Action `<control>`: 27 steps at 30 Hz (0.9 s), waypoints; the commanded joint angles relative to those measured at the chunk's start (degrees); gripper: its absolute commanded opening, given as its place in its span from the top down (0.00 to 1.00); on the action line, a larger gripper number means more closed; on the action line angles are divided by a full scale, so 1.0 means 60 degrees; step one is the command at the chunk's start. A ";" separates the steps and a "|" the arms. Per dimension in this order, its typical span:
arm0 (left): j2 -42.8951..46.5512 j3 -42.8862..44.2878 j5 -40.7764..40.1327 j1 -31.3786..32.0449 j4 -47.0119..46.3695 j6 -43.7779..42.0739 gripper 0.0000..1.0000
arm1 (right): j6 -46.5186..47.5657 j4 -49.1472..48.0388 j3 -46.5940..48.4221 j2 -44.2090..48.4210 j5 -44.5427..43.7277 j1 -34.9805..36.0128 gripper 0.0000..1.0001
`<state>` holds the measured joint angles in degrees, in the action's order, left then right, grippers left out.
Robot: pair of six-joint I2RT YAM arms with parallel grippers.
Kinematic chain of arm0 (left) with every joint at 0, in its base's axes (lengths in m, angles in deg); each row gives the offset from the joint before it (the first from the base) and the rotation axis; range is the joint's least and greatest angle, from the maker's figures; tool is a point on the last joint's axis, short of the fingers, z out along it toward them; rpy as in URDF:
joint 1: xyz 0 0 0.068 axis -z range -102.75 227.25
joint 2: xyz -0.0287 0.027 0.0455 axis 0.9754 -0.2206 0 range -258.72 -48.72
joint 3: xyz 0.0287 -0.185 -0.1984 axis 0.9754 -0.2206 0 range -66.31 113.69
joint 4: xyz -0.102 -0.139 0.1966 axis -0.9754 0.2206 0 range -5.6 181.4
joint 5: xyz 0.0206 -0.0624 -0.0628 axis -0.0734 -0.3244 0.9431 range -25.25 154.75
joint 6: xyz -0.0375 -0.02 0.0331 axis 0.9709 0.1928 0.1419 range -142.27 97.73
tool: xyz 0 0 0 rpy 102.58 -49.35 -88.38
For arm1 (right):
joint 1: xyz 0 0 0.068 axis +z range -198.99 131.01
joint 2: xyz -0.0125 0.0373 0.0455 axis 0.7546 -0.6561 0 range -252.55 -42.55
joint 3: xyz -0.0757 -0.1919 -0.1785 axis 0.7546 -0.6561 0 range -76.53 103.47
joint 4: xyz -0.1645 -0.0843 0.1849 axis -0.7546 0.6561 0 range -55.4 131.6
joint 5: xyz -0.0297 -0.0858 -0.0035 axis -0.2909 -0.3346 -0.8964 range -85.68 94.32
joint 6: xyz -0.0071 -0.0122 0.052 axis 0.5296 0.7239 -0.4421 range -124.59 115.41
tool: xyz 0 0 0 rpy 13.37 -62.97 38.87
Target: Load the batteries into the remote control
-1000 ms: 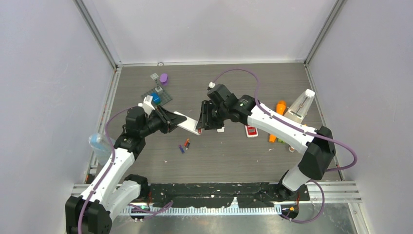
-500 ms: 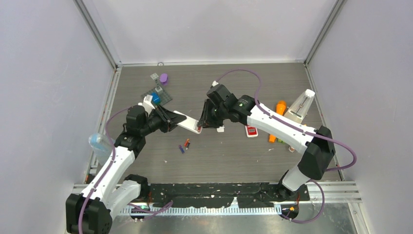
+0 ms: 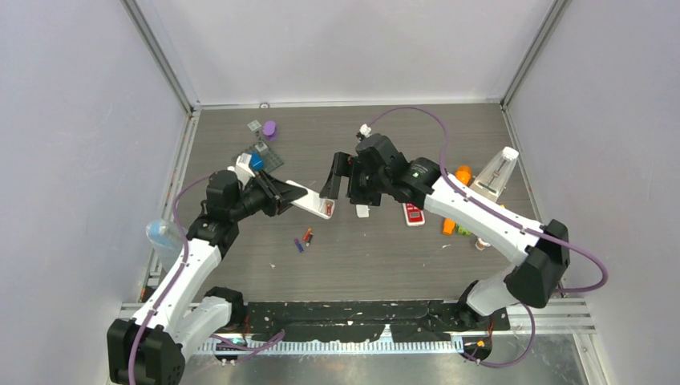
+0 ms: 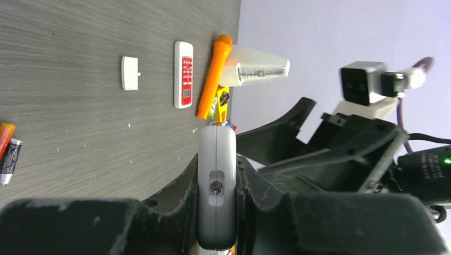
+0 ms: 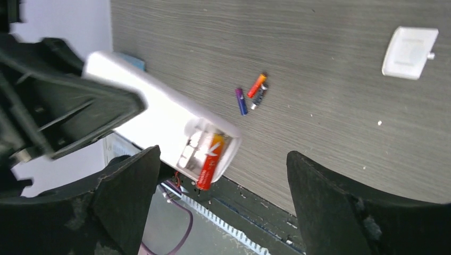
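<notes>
At the centre of the top view, the remote control (image 3: 314,204) is held clear of the table (image 3: 385,257), its long axis running from mid-left down toward the right of the frame, the open battery end pointing at the right gripper (image 3: 345,186). The left gripper (image 3: 297,195) pinches the remote by its other end, a finger against each broad face. The right gripper's jaws stand spread wide just beyond the open end and hold nothing. The remote is white with rounded corners (its compartment is uncovered), and one red-orange battery (image 5: 210,159) lies crosswise in the bay. The other batteries (image 3: 303,239) lie loose on the table just below the remote: one red-orange, one blue-purple and a darker one, close together. A small white cover (image 3: 362,211) lies flat to the right of them, near a second white remote with red buttons (image 3: 414,215). The table is dark grey with a wood grain, boxed in by pale lilac walls and metal corner posts.
</notes>
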<state>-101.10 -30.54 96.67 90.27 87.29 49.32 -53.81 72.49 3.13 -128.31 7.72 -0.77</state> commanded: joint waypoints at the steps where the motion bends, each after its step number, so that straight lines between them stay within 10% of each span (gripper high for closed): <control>1: 0.0057 0.0343 0.0595 0.0028 0.0063 -0.0066 1.00 | 0.1187 -0.1343 -0.0334 0.0995 0.0693 -0.0109 0.03; 14: -0.0151 0.1128 0.2341 0.0028 0.0918 -0.1924 1.00 | 0.6160 -0.0134 0.0264 0.0649 0.2965 -0.0152 0.01; 27: -0.0654 0.1653 0.3337 0.0028 0.1451 -0.2891 1.00 | 0.6865 -0.0357 -0.0008 0.0566 0.5023 0.0006 0.02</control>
<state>-104.89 -22.72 113.52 90.31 95.66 34.02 -14.05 72.90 2.08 -124.72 33.03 -1.27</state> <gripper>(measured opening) 0.227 0.993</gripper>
